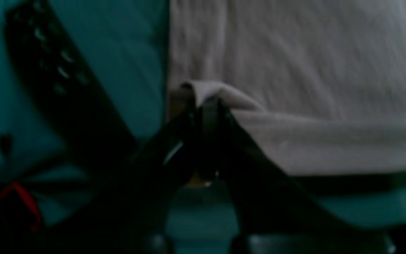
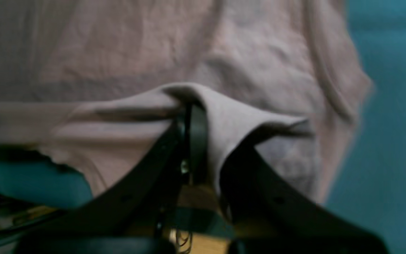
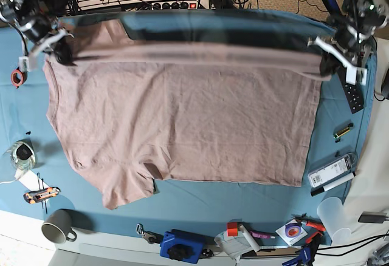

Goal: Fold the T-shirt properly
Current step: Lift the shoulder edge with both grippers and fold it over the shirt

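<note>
Both end effectors, left (image 1: 206, 106); right (image 2: 192, 109), pinching T-shirt (image 3: 182, 120) edge, mug (image 3: 58, 226) nearby

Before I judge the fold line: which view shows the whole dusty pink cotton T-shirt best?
The base view: the dusty pink cotton T-shirt lies spread on the teal table cloth, its far edge lifted between both grippers. Each wrist view shows only a blurred pinch of fabric in shut jaws, right gripper, left gripper.

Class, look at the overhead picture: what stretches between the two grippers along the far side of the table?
In the base view, the T-shirt's lifted edge spans between the right gripper and the left gripper, both pinching it.
</note>
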Tool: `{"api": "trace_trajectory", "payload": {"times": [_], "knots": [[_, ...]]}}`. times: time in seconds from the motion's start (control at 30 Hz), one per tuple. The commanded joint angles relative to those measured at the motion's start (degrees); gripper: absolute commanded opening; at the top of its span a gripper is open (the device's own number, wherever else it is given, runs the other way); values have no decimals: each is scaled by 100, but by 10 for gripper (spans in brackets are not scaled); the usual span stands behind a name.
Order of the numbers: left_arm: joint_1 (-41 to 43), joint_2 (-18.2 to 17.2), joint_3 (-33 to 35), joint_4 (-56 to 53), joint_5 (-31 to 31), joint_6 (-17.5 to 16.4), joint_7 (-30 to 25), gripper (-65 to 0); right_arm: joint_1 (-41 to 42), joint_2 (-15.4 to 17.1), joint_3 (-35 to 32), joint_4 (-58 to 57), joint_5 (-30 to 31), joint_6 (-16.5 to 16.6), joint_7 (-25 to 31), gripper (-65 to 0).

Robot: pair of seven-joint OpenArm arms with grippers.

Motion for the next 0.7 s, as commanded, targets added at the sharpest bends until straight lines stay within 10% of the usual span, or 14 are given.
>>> {"api": "trace_trajectory", "payload": {"times": [0.0, 0.67], "knots": [[-66, -79, -31, 90, 140, 127, -177, -650, 79, 136, -59, 74, -57, -55, 164, -650], [-1353, -140, 669, -863, 605, 85, -481, -650, 883, 481, -520, 68, -1792, -315, 1281, -650]]}}
